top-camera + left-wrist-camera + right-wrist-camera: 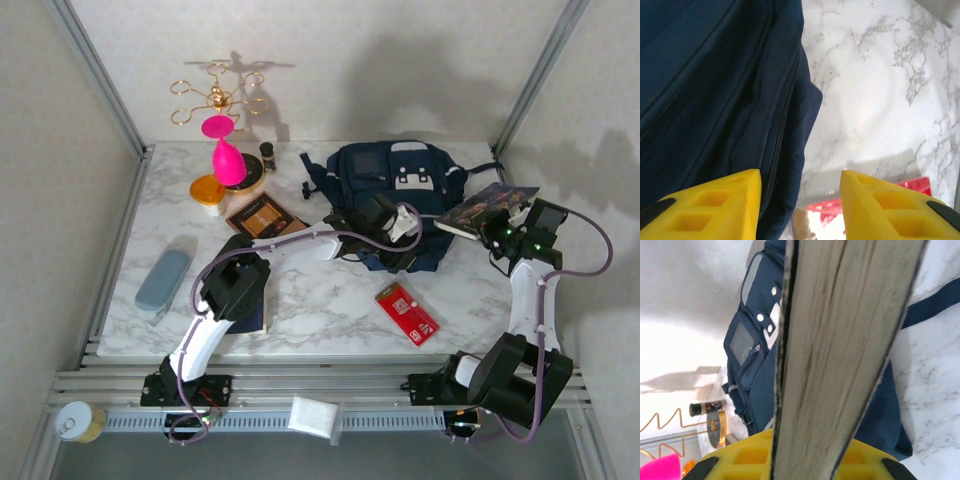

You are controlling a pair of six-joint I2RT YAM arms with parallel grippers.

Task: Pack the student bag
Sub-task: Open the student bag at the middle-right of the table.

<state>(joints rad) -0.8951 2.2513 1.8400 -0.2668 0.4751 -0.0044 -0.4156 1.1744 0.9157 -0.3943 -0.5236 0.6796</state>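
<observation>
I see the student bag (445, 200) in navy blue with a white-grey patch, the table (320, 300) in white marble veined grey, a red packet (407, 313), a hot-pink goblet (226, 155), cream page edges on the book (840, 340), and yellow fingers (715, 205) on my left gripper (799, 176)

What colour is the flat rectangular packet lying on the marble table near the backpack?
Red with light markings; the flat rectangular packet shows best in the top external view.

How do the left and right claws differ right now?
The left claw is open and empty; the right claw is shut on a book. The left claw sits at the edge of the student bag; the right claw is off to its side. Both have yellow fingers.
</observation>
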